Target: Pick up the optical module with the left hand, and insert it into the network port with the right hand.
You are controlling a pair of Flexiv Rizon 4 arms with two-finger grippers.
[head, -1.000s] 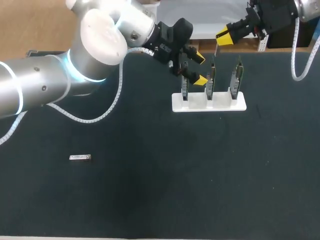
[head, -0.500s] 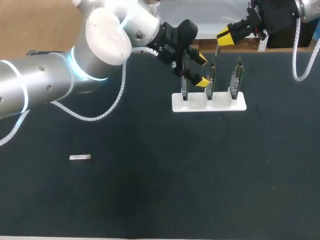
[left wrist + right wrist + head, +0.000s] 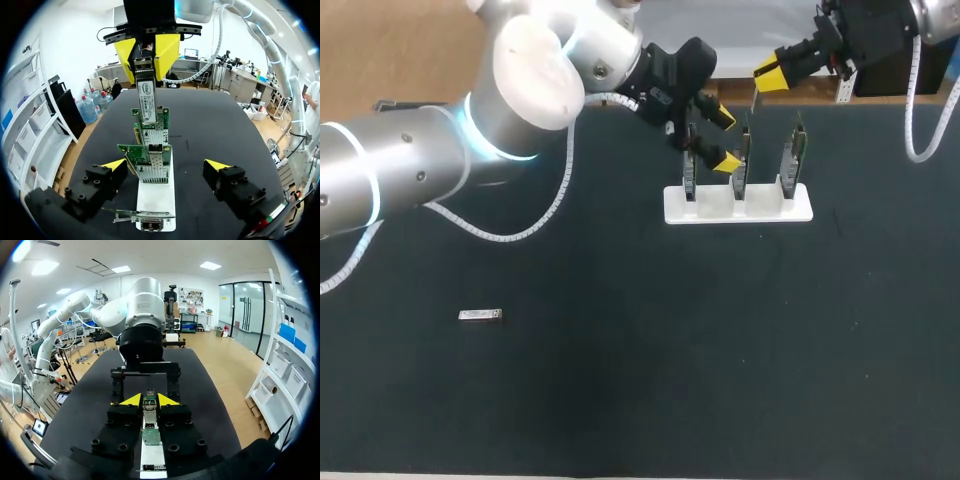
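Head view has the dark counter [image 3: 620, 400] filling most of the scene; the left arm [image 3: 420, 175], bulky and silver-white, comes in from the left and reaches to the far middle; the right arm [image 3: 880, 30] enters at the far right corner. At the far middle a white stand [image 3: 738, 205] sits on the counter; three green circuit cards [image 3: 741, 160] rise upright from it in a row from left to right.

The left pincer [image 3: 724, 140] is at the left end of that row; its fingers are spread wide, one on the far side and one on the near side of the cards, and they grip nothing. The right pincer [image 3: 768, 74] hangs beyond and above the row; the left wrist view shows its yellow fingers pressed onto the top of a silver optical module [image 3: 146, 97], which hangs upright with its lower end over the cards. The metal network port [image 3: 153, 169] on the middle card sits below it; the two are apart.

A second module [image 3: 480, 316], small and silver, lies flat on the counter at the near left, well apart from the stand and both pincers.
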